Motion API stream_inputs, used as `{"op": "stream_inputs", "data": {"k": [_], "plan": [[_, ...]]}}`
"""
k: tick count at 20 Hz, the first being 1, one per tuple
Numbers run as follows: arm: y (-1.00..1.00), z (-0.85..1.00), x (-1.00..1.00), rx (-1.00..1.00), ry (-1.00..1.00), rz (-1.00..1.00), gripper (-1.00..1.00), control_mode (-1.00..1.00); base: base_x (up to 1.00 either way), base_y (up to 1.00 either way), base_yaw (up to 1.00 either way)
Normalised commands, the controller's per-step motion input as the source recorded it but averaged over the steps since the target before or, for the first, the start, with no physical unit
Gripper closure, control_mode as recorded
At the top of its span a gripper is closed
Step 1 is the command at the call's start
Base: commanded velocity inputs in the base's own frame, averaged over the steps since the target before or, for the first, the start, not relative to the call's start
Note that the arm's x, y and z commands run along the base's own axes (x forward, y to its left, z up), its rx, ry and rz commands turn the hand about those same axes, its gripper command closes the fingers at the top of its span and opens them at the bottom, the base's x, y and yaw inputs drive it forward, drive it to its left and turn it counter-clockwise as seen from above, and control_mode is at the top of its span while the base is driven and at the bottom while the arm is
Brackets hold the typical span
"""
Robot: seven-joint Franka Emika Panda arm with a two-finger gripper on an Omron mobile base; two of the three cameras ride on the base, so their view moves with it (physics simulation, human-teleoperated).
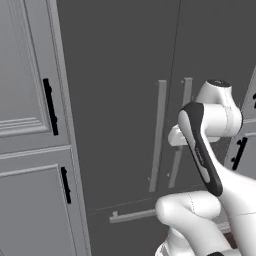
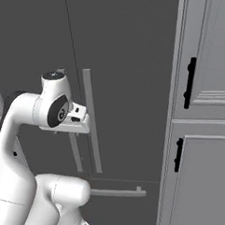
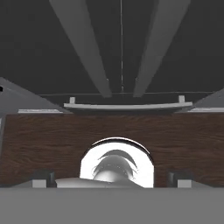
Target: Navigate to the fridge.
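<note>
Fridge: the fridge point(image 1: 120, 100) stands straight ahead of the robot as a dark grey flat front, its two upper doors meeting at a thin vertical seam.
Door handles: two long grey vertical handles point(image 3: 85, 48) flank that seam.
Drawer: below the doors, a horizontal grey drawer bar point(image 3: 127, 106) crosses the front.
Fridge to pincer: in the hand view the fridge lies on the far side of the gripper point(image 3: 112, 179), well apart, the seam about centred above it.
Pincer state: two small dark tips sit spread wide at the bottom of the hand view, nothing between them.
Floor: dark wood floor point(image 3: 43, 140) lies between the gripper and the fridge foot.
Cabinets: lighter grey panelled cabinets point(image 1: 30, 150) with short black handles stand to the left and right point(image 2: 204, 142) of the fridge.
</note>
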Motion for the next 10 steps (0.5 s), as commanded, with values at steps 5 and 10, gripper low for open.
{"op": "stream_inputs", "data": {"k": [5, 10], "plan": [[0.00, 0.00, 0.00, 0.00, 0.00, 0.00, -1.00, 1.00, 0.50, 0.00, 0.02], [0.00, 0.00, 0.00, 0.00, 0.00, 0.00, -1.00, 1.00, 0.03, 0.00, 0.00]]}}
